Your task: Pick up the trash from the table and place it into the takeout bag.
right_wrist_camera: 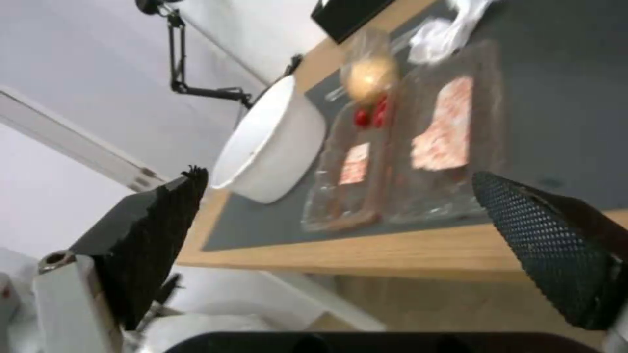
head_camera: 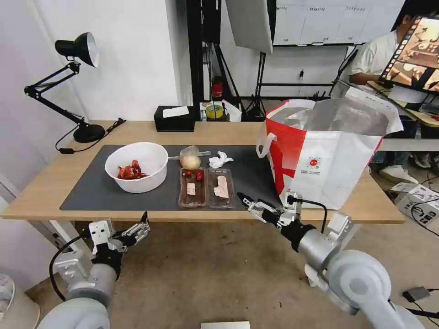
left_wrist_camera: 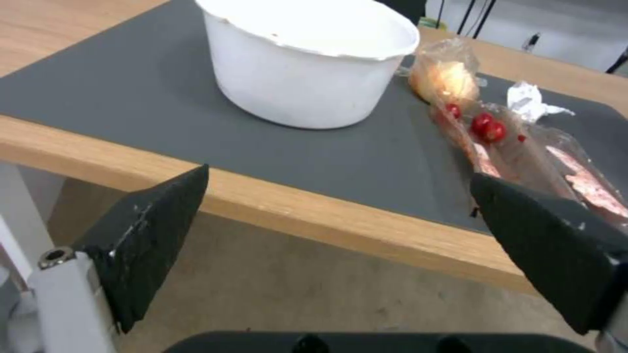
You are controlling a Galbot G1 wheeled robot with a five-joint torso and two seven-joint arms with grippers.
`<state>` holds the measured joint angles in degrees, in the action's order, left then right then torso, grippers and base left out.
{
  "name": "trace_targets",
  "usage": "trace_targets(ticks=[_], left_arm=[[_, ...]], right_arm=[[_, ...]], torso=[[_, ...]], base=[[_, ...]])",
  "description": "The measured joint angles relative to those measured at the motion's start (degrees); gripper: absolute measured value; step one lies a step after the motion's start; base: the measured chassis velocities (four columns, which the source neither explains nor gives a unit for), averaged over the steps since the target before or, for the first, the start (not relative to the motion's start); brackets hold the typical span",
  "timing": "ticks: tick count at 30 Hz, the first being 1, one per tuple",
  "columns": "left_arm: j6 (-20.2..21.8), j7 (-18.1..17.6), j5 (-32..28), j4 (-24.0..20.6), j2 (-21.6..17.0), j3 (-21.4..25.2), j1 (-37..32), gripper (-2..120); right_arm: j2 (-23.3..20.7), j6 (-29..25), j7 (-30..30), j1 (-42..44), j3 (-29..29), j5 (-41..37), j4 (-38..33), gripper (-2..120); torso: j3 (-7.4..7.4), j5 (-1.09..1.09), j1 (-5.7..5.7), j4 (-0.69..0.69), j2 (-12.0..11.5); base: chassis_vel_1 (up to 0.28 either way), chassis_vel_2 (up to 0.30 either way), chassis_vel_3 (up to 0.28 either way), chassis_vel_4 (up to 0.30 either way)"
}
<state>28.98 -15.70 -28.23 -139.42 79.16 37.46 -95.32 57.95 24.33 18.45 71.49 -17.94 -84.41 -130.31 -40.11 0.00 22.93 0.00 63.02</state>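
A light-wood desk [head_camera: 45,192] carried a dark grey mat [head_camera: 96,192], with a black lamp [head_camera: 75,50] at its far left corner and pale walls behind. On the mat sat one bowl [head_camera: 136,167], one clamshell tray [head_camera: 206,187], one clear bag [head_camera: 190,158] and one tissue [head_camera: 220,160], the takeout bag [head_camera: 329,155] standing just right. By the near edge, left end effector [head_camera: 139,227] and right end effector [head_camera: 250,204] both gaped wide, empty.

I stand in a lab or studio workroom. Behind my surface [head_camera: 228,132] rise black tripod stands [head_camera: 260,82], a hanging white panel [head_camera: 250,23] and a whiteboard [head_camera: 329,20]. A black desk lamp [head_camera: 75,50] sits at the far left corner, cables [head_camera: 423,208] trail over the bare floor, and a monitor [head_camera: 418,52] glows at the right.
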Motion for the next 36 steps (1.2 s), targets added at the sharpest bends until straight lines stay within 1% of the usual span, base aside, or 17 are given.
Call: trace_targets(ticks=[1, 2, 5, 6, 9, 11, 13, 15, 18, 20, 22, 26, 29, 33, 36], left_arm=[[0.0, 0.0, 0.01, 0.0, 0.04, 0.26, -0.15, 100], [0.0, 0.0, 0.01, 0.0, 0.04, 0.26, -0.15, 100], [0.0, 0.0, 0.01, 0.0, 0.05, 0.91, -0.49, 100], [0.0, 0.0, 0.01, 0.0, 0.05, 0.91, -0.49, 100], [-0.01, 0.0, -0.01, 0.0, 0.12, 1.46, -0.62, 100], [-0.01, 0.0, -0.01, 0.0, 0.16, 1.53, -0.65, 100], [-0.06, 0.0, -0.04, 0.12, 0.3, 1.61, -0.7, 100], [-0.11, 0.0, -0.06, 0.2, 0.33, 1.61, -0.7, 100], [-0.82, 0.0, -0.13, 0.58, 0.49, 1.66, -0.72, 100], [-1.08, 0.02, -0.13, 0.69, 0.53, 1.69, -0.74, 100], [-1.32, 0.08, -0.13, 0.82, 0.7, 1.76, -0.88, 100], [-1.35, 0.1, -0.13, 0.85, 0.95, 1.84, -1.17, 100], [-1.35, 0.14, -0.13, 0.85, 1.12, 2.12, -1.59, 100], [-1.35, 0.16, -0.12, 0.85, 1.2, 2.46, -1.85, 100], [-1.35, 0.17, -0.09, 0.8, 1.49, 2.88, -2.39, 100]], right_arm=[[0.22, -0.08, 1.76, -1.26, 0.55, -2.48, 0.41, 100], [0.22, -0.08, 1.76, -1.26, 0.55, -2.48, 0.41, 100], [0.97, -0.7, 6.92, -5.13, 3.0, -8.25, 1.66, 100], [0.97, -0.7, 6.92, -5.13, 3.0, -8.25, 1.66, 100], [1.91, -1.44, 11.39, -9.49, 5.82, -12.47, 3.15, 100], [2.07, -1.59, 12.1, -10.37, 6.42, -12.98, 3.49, 100], [2.62, -2.34, 15.14, -13.04, 8.53, -14.66, 4.66, 100], [2.75, -2.53, 16.06, -13.76, 9.11, -15.01, 5.02, 100], [3.68, -3.47, 20.92, -17.02, 12.33, -16.39, 6.82, 100], [3.96, -3.65, 21.89, -17.62, 12.99, -16.64, 7.11, 100], [4.84, -4.3, 24.8, -19.11, 14.42, -18.13, 7.9, 100], [5.98, -4.9, 26.84, -20.0, 15.11, -19.21, 8.87, 100], [7.8, -5.56, 28.57, -20.8, 15.93, -19.89, 10.23, 100], [8.72, -5.7, 29.25, -21.26, 16.89, -19.98, 10.88, 100], [10.46, -5.75, 30.55, -21.97, 18.18, -20.09, 12.34, 100]], torso=[[0.0, 0.0, 0.0, 0.0, 0.0], [0.0, 0.0, 0.0, 0.0, 0.0], [0.0, -0.01, 0.0, 0.0, 0.0], [0.0, -0.01, 0.0, 0.0, 0.0], [0.0, -0.01, 0.0, 0.01, 0.0], [0.0, -0.01, 0.0, 0.01, 0.0], [0.0, -0.01, -0.01, 0.0, 0.0], [0.0, 0.0, 0.0, 0.0, 0.0], [0.0, -0.01, 0.0, 0.0, 0.0], [0.0, -0.01, 0.0, 0.0, 0.0], [0.0, -0.01, 0.0, 0.0, 0.0], [0.0, -0.01, 0.0, 0.0, 0.0], [0.0, -0.01, -0.01, 0.0, 0.0], [0.0, -0.01, -0.01, 0.0, 0.0], [0.0, -0.01, -0.01, 0.0, 0.0]], base=[[0.0, 0.0, 0.0, 0.0], [0.0, 0.0, 0.0, 0.0], [0.0, 0.0, 0.0, 0.0], [0.0, 0.0, 0.0, 0.0], [0.0, 0.0, 0.0, 0.0], [0.0, 0.0, 0.0, 0.0], [0.0, 0.0, 0.0, 0.0], [0.0, 0.0, 0.0, 0.0], [0.0, 0.0, 0.0, 0.0], [0.0, 0.0, 0.0, 0.0], [0.0, 0.0, 0.0, 0.0], [0.0, 0.0, 0.0, 0.0], [0.0, 0.0, 0.0, 0.0], [0.0, 0.0, 0.0, 0.0], [0.0, 0.0, 0.0, 0.0]])
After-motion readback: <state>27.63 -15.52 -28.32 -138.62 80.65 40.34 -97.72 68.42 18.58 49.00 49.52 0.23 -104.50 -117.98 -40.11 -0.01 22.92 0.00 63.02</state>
